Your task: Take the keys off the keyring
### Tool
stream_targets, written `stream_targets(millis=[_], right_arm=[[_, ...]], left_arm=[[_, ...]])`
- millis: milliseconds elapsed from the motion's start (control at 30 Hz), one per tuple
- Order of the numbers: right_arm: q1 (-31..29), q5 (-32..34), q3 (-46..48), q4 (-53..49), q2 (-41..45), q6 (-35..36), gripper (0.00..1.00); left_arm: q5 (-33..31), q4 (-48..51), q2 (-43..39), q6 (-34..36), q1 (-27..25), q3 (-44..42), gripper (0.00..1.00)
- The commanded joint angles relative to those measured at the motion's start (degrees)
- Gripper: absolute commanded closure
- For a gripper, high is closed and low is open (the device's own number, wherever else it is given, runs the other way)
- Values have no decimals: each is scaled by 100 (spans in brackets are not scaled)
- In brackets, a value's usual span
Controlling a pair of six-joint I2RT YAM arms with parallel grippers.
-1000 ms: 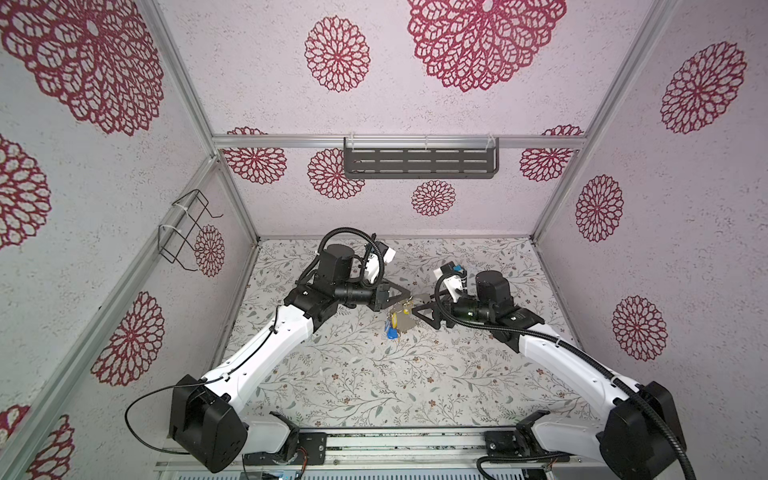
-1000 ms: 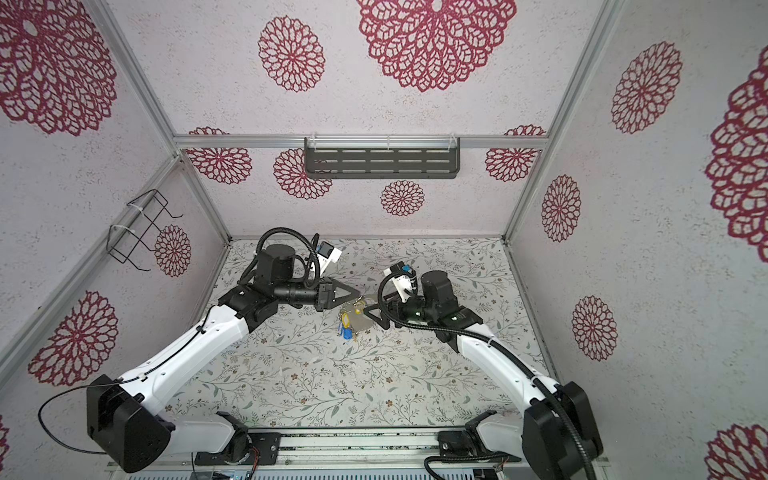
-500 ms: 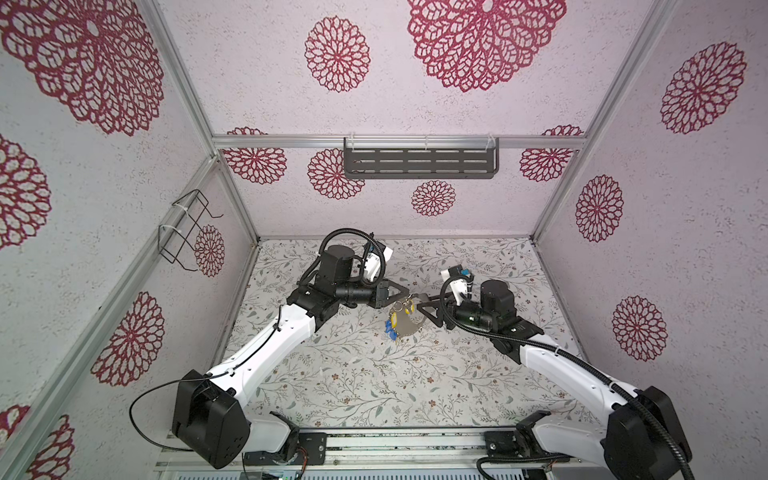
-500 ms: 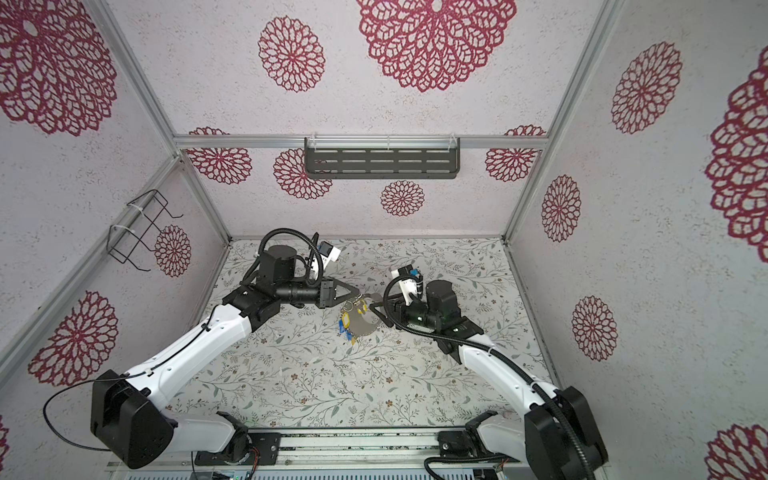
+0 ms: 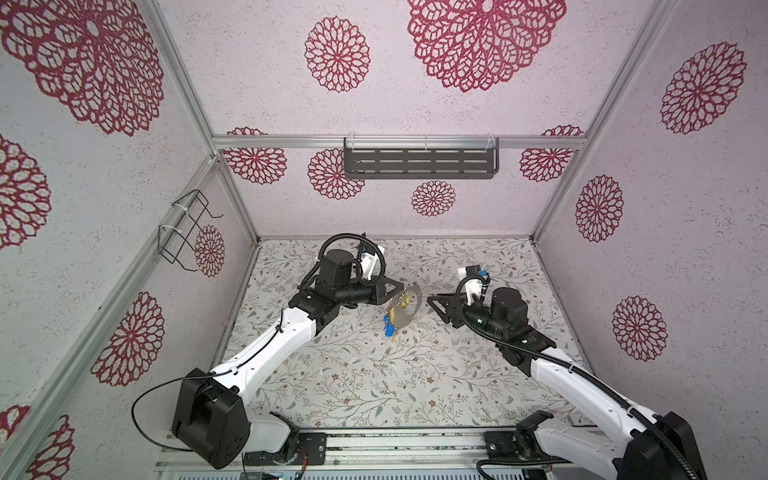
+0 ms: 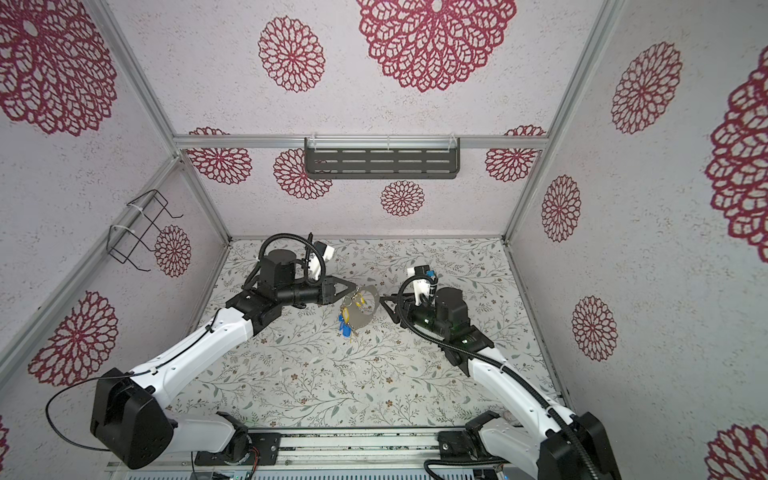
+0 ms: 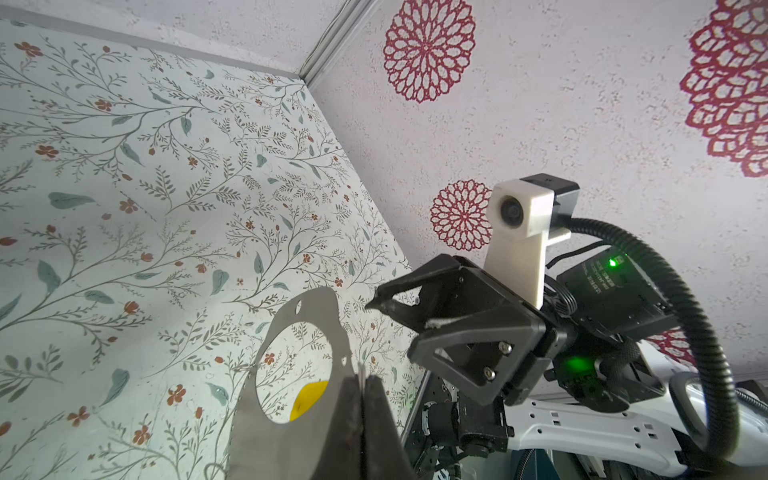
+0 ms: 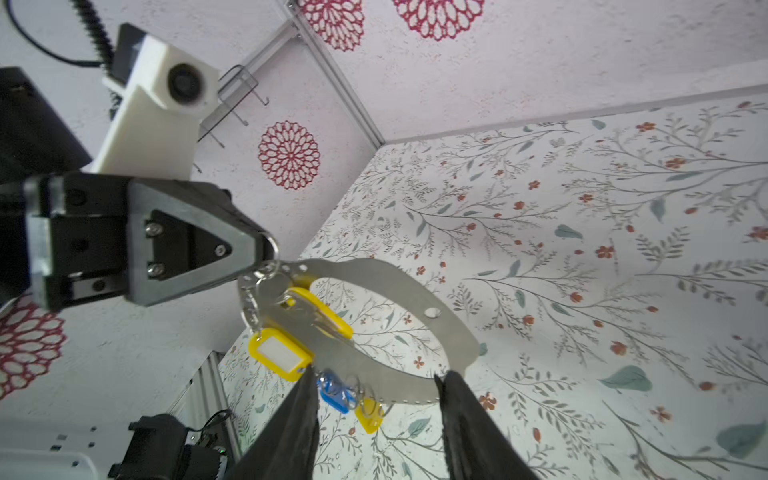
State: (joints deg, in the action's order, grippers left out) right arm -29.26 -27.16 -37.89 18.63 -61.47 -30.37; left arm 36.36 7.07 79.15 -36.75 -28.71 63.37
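The keyring, a flat grey metal crescent edged with small silver rings, carries 3 yellow keys and 1 blue. It hangs above the bench, pinched at one tip in the jaws of the left gripper. The right gripper, jaws spread and empty, has backed off the band it reached earlier.

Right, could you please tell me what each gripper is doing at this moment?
Left gripper: shut on the keyring, pinching its edge.
Right gripper: open, holding nothing, just short of the keyring.
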Motion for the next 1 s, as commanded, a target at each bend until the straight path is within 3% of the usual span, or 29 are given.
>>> stream_targets(millis=[0, 133, 367, 667, 967], right_arm=[[-100, -762, -74, 1104, -200, -222, 49], [-139, -905, -251, 1334, -612, -174, 42], [-183, -1069, -617, 1559, -1186, -199, 39], [-438, -1121, -795, 1745, -1499, -293, 46], [-502, -641, -742, 1221, -1314, -15, 66]], left_arm=[[201, -404, -6, -107, 29, 175, 100], [275, -435, 3, -179, 30, 202, 100], [317, -426, -22, -211, 10, 194, 100], [268, -539, -5, -279, 10, 141, 100], [174, -532, 21, -264, 14, 113, 100]])
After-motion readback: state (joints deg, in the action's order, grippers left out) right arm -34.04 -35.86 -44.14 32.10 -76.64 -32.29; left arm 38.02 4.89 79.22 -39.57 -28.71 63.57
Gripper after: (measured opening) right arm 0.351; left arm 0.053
